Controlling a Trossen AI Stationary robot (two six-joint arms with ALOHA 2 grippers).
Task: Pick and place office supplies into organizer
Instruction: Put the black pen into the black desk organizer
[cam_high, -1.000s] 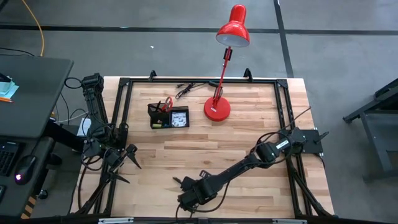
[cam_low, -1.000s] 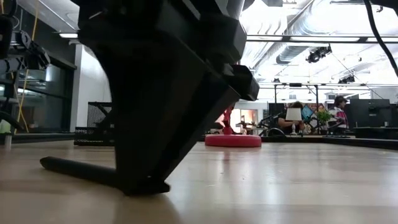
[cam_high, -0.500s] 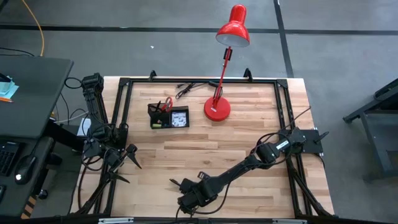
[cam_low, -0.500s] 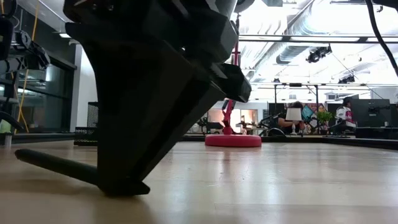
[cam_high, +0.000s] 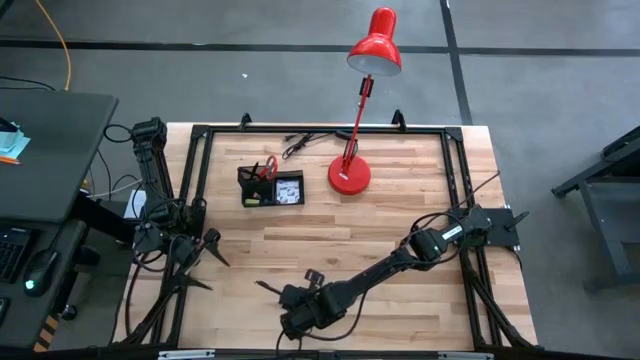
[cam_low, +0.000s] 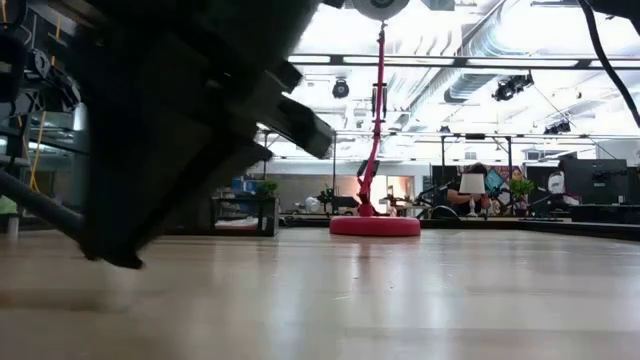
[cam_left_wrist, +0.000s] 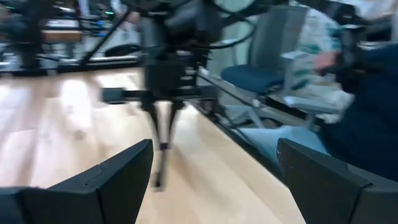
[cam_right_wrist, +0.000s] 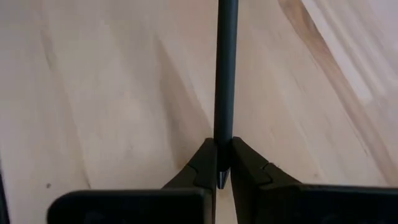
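My right gripper (cam_high: 283, 293) is near the table's near edge, left of centre, shut on a thin black pen (cam_high: 267, 288). In the low view the pen (cam_low: 35, 203) slants upward off the wood. My left gripper (cam_high: 205, 258) waits open at the left side, touching nothing; its wrist view looks past its open fingers (cam_left_wrist: 214, 180) at the right gripper. The black organizer (cam_high: 271, 187) stands toward the far left. The red-handled scissors (cam_high: 268, 167) stand in its cup section and the white-grey packet (cam_high: 290, 190) lies in its tray. The purple pad is not visible. My right gripper pinches the pen near one end (cam_right_wrist: 222, 142) between its two fingers (cam_right_wrist: 205, 163). A short tip (cam_right_wrist: 221, 182) pokes back behind them. The pen runs on crosswise to the fingers and sticks out ahead, toward the table's left. It is lifted clear of the table.
A red desk lamp stands on its round base (cam_high: 349, 176) right of the organizer, and its head reaches beyond the far edge. A black cable (cam_high: 300, 143) lies near the far rail. A black frame (cam_high: 195, 180) runs along the table's edges. Bare wood lies between my right gripper and the organizer.
My right gripper has moved toward the table's left edge, after closing on the pen. The pen lay low along the table a second ago; it is now raised off the wood, with its free end tipped upward.
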